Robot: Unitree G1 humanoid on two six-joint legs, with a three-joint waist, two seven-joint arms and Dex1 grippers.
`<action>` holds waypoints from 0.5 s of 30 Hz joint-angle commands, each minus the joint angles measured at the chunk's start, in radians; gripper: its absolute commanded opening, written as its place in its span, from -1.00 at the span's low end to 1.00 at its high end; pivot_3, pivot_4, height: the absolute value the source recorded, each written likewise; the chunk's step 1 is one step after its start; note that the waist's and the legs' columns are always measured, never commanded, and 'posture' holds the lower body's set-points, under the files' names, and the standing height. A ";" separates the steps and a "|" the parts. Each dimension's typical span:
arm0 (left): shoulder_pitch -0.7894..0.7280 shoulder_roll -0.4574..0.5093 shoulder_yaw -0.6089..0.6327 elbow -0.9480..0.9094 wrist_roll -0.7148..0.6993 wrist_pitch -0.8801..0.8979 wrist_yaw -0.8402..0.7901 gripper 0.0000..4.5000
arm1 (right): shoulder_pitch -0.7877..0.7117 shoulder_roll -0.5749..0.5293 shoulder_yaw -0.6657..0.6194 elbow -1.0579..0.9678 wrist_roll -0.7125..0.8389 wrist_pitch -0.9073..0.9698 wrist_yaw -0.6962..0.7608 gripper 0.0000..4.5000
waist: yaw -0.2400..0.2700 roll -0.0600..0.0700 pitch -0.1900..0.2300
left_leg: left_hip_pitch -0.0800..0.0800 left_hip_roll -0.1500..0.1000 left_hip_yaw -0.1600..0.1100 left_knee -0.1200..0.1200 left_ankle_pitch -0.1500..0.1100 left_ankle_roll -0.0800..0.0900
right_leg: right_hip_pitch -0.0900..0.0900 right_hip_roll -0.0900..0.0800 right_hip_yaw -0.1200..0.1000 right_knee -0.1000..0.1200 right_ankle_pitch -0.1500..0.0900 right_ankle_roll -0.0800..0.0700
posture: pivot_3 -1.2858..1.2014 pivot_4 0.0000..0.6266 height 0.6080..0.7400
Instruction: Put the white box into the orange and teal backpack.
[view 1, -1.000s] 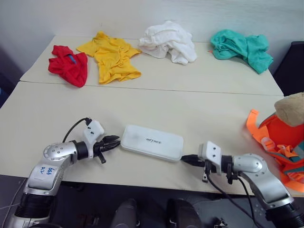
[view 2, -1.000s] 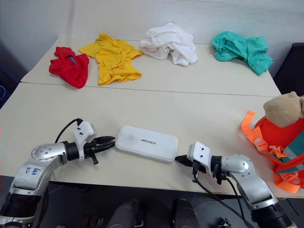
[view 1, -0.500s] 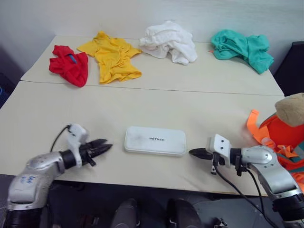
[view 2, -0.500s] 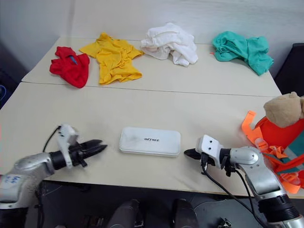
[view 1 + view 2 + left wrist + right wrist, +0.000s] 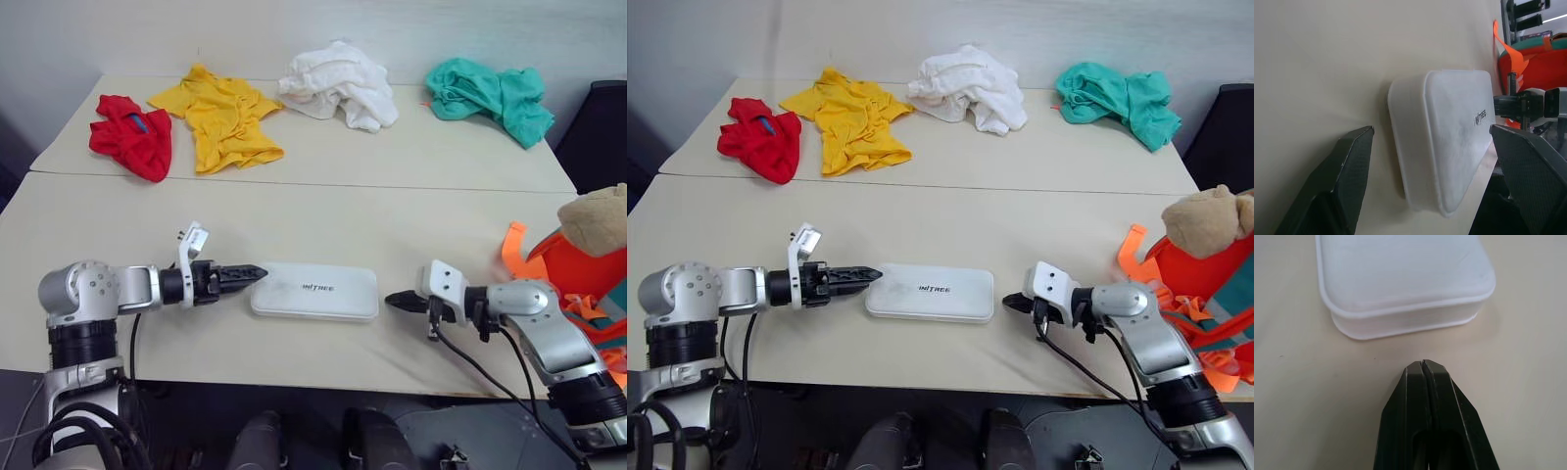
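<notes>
1. The left gripper, spread wide and empty, faces the white box's short end; closing off-centre could skid the box along the counter.
2. The right gripper, clenched on nothing, sits just off the opposite end; a push could misalign it.
3. The orange and teal backpack lies well apart, at the counter's right edge.

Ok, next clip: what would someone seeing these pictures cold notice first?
Probably the white box lying flat near the table's front edge, flanked by the left gripper at one short end, open, and the right gripper shut just short of the other end. Next, the orange and teal backpack at the table's right edge, and four crumpled garments along the far side: red, yellow, white, teal.
</notes>
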 commanded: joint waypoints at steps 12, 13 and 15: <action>0.008 -0.006 -0.118 0.137 -0.370 0.024 0.165 0.53 | -0.022 0.087 0.044 -0.015 -0.030 -0.021 -0.041 -1.00 | -0.001 0.000 0.000 | 0.001 0.000 0.000 0.000 0.000 0.000 | 0.000 -0.001 0.001 0.000 0.000 0.000 | 0.03 -0.52 1.00; 0.010 -0.001 -0.121 0.140 -0.403 0.024 0.173 0.38 | -0.019 0.085 0.042 -0.015 -0.029 -0.024 -0.041 -1.00 | -0.001 0.000 0.000 | 0.000 0.000 0.000 0.000 0.000 0.000 | 0.000 -0.001 0.001 0.000 0.000 0.000 | 0.03 -0.52 1.00; 0.014 0.005 -0.123 0.148 -0.457 0.024 0.200 0.15 | -0.011 0.083 0.037 -0.014 -0.027 -0.035 -0.039 -1.00 | -0.001 0.000 0.000 | 0.000 0.000 0.000 0.000 0.000 0.000 | -0.001 -0.001 0.001 0.000 0.000 0.000 | 0.03 -0.52 1.00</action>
